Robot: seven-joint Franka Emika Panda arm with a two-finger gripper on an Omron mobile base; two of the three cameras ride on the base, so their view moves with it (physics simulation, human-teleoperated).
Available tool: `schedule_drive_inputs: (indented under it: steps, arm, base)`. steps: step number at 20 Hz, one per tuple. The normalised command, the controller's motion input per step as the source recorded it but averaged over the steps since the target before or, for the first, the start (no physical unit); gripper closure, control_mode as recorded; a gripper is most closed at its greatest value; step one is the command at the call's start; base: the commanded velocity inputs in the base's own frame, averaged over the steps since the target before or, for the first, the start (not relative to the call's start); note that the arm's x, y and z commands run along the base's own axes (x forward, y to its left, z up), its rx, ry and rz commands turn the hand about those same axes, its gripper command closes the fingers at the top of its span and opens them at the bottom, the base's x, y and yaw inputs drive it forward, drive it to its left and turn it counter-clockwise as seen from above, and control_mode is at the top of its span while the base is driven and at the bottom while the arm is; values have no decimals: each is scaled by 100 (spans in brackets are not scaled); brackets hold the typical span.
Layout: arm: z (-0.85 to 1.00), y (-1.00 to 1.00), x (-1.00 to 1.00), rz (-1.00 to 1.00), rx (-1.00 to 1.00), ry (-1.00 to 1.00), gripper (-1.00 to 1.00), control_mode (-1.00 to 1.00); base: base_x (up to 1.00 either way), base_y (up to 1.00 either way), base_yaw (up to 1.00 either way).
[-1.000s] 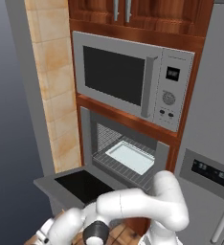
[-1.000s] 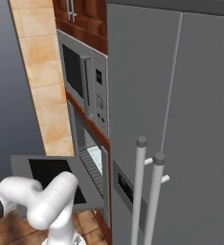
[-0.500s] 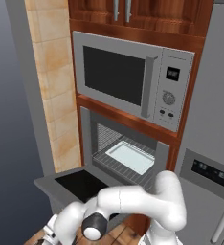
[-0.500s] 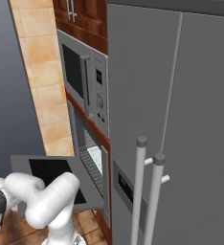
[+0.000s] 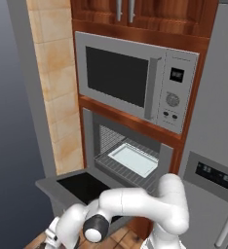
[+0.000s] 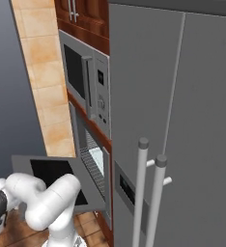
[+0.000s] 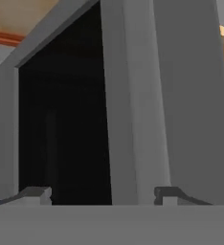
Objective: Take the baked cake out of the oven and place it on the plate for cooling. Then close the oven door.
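- Now the oven door point(image 5: 82, 187) lies folded down flat at the lower left of the left base view, black glass up.
- Behind it the oven point(image 5: 128, 155) stands open — a pale tray point(image 5: 134, 159) sits on its wire rack point(image 5: 117, 168), mid-frame.
- Above is the microwave point(image 5: 135, 80).
- At the hand view's bottom, the gripper point(image 7: 103, 196) has its fingers spread wide, holding nothing, close against the door's grey frame.
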Motion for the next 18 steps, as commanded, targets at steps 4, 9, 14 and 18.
schedule_drive_inputs:
  steps: [4, 9, 14, 18]
  arm:
    - [88, -29, 26, -2, -2, -28, -100, -100]
    - [96, -46, 23, -2, -1, -21, -100, -100]
    - [91, -71, 32, -1, 0, -4, -100, -100]
    - [91, -88, 34, 0, 0, 0, -100, -100]
  base:
    - [0, 0, 0]
    - [0, 0, 0]
    - [0, 0, 0]
    - [0, 0, 0]
